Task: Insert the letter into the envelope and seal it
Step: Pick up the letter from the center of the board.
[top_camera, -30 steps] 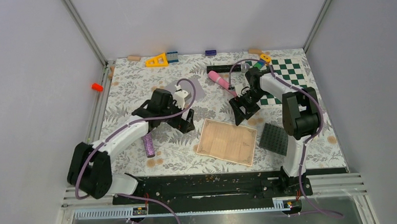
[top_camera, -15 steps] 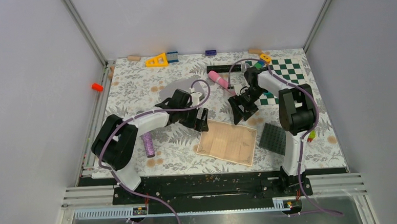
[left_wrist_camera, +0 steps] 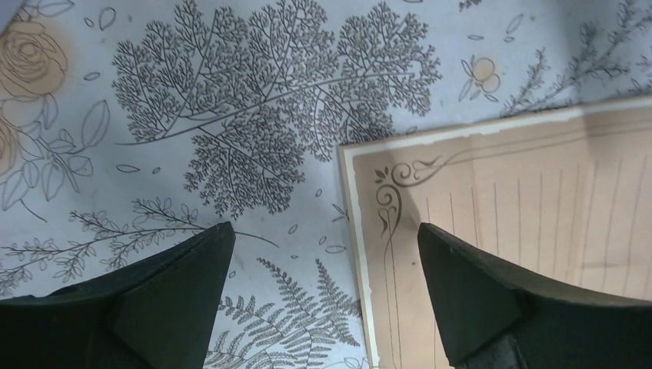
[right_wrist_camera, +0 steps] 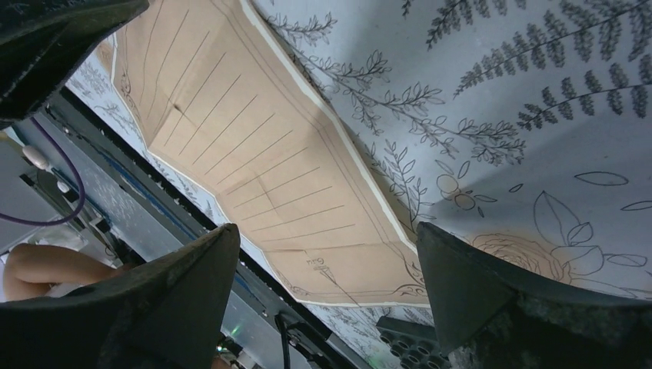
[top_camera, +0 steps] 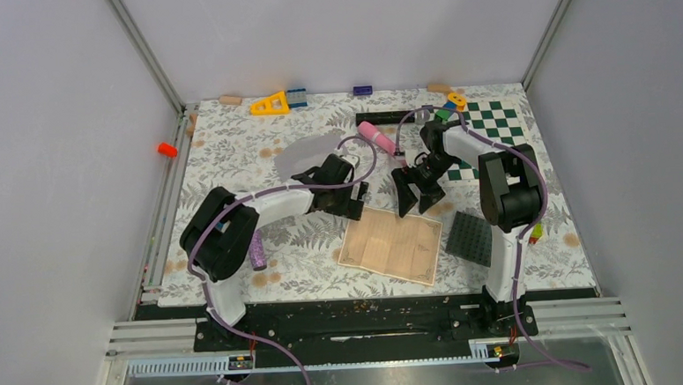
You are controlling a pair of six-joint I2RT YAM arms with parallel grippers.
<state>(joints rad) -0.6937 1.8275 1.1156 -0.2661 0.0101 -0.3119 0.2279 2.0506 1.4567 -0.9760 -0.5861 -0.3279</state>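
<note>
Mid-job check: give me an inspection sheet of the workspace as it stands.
Surface: floral-print cover.
Job's things: letter lies flat; envelope lies apart, farther back.
Clutter: pink cylinder, checkerboard, studded plate, purple cylinder, yellow triangle.
Grippers: left gripper open, fingers straddling the letter's corner; right gripper open above its far edge.
Cables: purple cable along each arm.
Surroundings: grey walls; orange piece outside the cover.

On my floral bench (top_camera: 230,154): a pink cylinder (top_camera: 376,136) far centre, a green-and-white checkerboard (top_camera: 496,130) far right, a dark studded plate (top_camera: 470,237) near right.
</note>
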